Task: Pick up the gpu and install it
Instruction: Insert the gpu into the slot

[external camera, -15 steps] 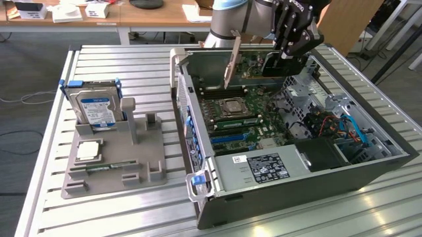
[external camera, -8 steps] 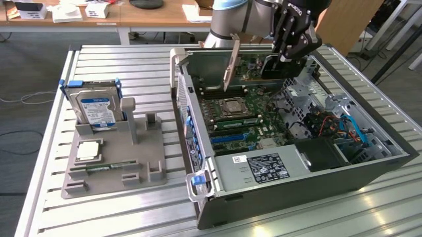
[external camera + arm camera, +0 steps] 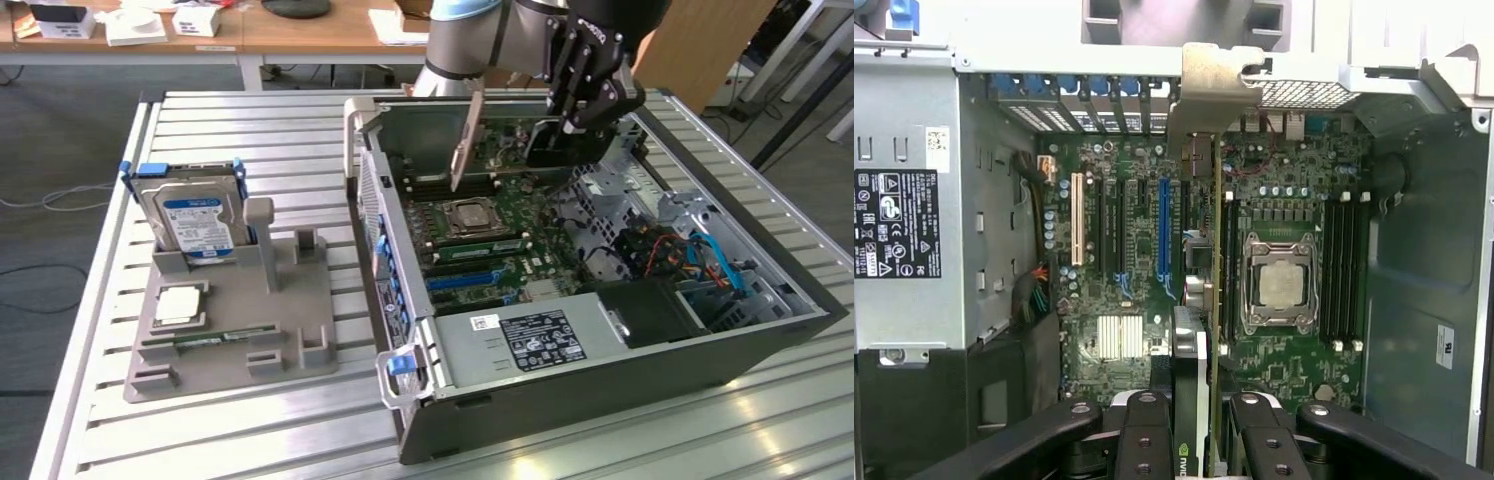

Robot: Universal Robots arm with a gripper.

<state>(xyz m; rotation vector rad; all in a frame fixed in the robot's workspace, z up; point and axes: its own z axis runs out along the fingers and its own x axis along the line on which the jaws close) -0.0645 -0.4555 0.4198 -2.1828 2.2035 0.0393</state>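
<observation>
Gpu [image 3: 547, 150] [image 3: 1191, 370] hangs on edge above the open computer case [image 3: 601, 400], pinched between the two fingers of the gripper [image 3: 587, 125] [image 3: 1199, 440], which press on its two flat faces. In the exterior view it sits at about twelve o'clock of the case, over the far end of the motherboard [image 3: 507, 250]. Its silver end bracket [image 3: 465, 140] [image 3: 1214, 90] points toward the case's slotted back wall. The wrist view shows the card edge-on, running between the blue slot [image 3: 1163, 230] and the processor socket [image 3: 1279, 280]. Its lower edge does not touch a slot.

In the exterior view the processor socket [image 3: 470, 215] lies at about seven o'clock of the card, and the power supply [image 3: 534, 340] with its black label sits at six o'clock, at the near end of the case. At nine o'clock of the case, well apart on the slatted metal table [image 3: 200, 120], a grey holder [image 3: 227, 330] carries an upright hard drive [image 3: 194, 220] with a blue-and-white label. A narrow green memory stick [image 3: 214, 340] lies near its front. A wooden desk [image 3: 307, 35] stands beyond the table at twelve o'clock.
</observation>
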